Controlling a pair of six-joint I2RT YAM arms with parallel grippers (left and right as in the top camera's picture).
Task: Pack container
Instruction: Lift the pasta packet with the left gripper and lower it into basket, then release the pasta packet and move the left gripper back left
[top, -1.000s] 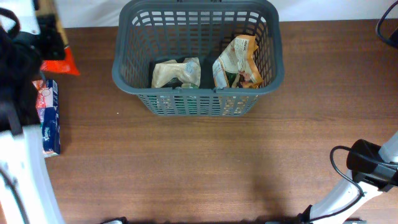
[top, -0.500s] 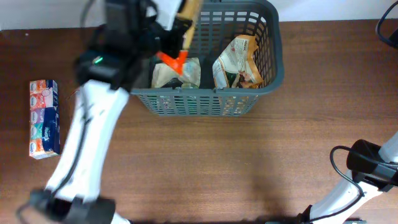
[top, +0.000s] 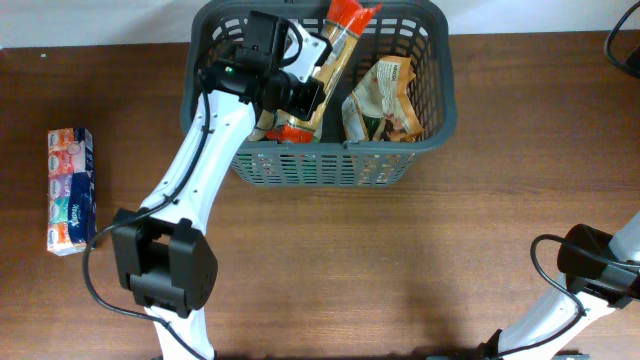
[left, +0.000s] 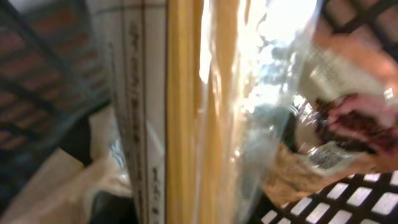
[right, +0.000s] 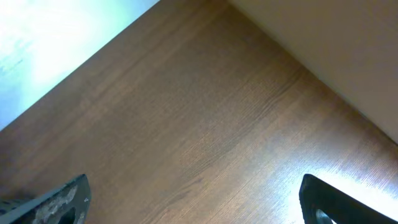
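Far side of the worktop (top: 350, 260): the shopping basket (top: 447, 100), with the left pincer (top: 305, 95) clamping a spaghetti pack (top: 335, 50) over it, grip lost behind blurry plastic; the right pincer (right: 193, 199) gapes wide, only fingertips (right: 56, 202) showing.

Bright and even from above in the overhead view, sharp across the table (top: 400, 260), with only a faint shadow beside the container (top: 300, 165). Heavily blurred and out of focus in the left wrist view, with blown-out glare on the clear wrap of the spaghetti packet (left: 180, 124). Washed out at upper left and lower right in the right wrist view, crisp on the wood grain between.
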